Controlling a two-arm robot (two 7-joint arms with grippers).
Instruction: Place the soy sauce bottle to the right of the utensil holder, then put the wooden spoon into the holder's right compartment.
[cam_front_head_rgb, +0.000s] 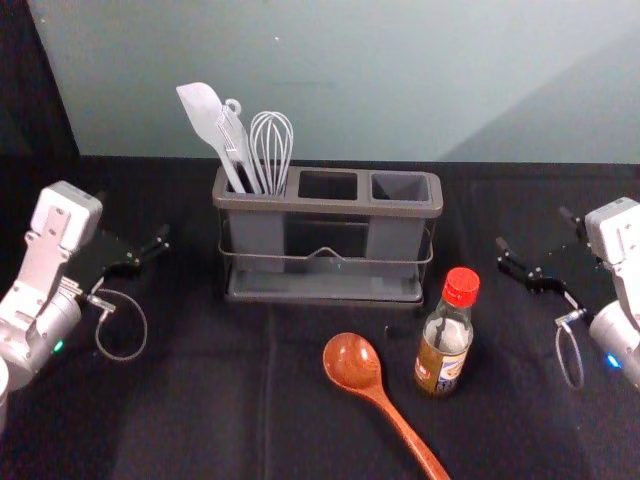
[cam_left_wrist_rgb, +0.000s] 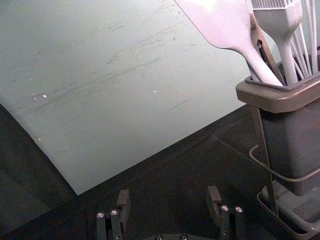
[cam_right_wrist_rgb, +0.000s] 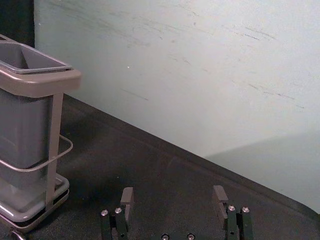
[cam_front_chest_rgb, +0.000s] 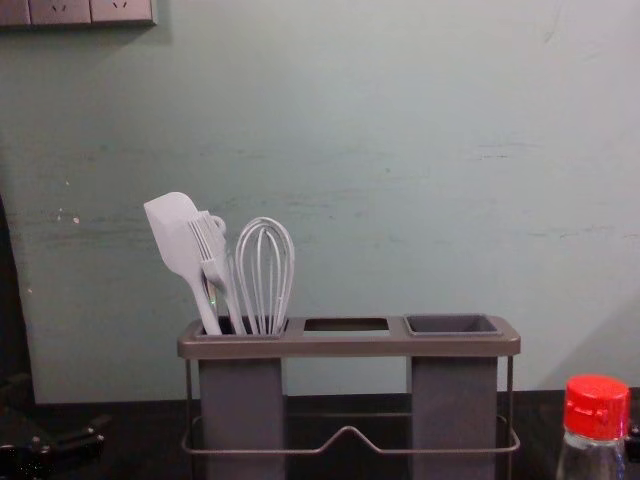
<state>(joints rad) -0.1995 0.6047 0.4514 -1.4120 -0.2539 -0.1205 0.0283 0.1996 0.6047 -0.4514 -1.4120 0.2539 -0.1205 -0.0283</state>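
"Largest first?"

"Utensil holder (cam_front_head_rgb: 328, 206): between the left gripper (cam_front_head_rgb: 133, 216) and the right gripper (cam_front_head_rgb: 533, 228), well apart from both. Three places along the top."

"State of the grippers?"

"Left wrist view settles one: the left gripper (cam_left_wrist_rgb: 168, 195) has its fingers spread wide, nothing between them. Right wrist view, likewise: the right gripper (cam_right_wrist_rgb: 173, 195) wide open and unladen. Both over the table, either side of the holder."

"Spoon?"

"Head view gives the wooden spoon (cam_front_head_rgb: 352, 362), all but the handle's end. Lying on the table, left of the right gripper and nearer the robot; bowl towards the holder, handle running towards the robot and rightwards."

"Bottle?"

"Soy sauce bottle (cam_front_head_rgb: 443, 345), upright, between spoon and right gripper, nearer the robot than the latter. Chest view puts its red cap beyond the holder's right end; head view places the bottle just in front of the right corner."

"Smaller stuff?"

"Spatula (cam_front_head_rgb: 201, 108) and whisk (cam_front_head_rgb: 271, 145), left compartment, rightward of the left gripper. Left wrist view adds detail: brush bristles beside the spatula."
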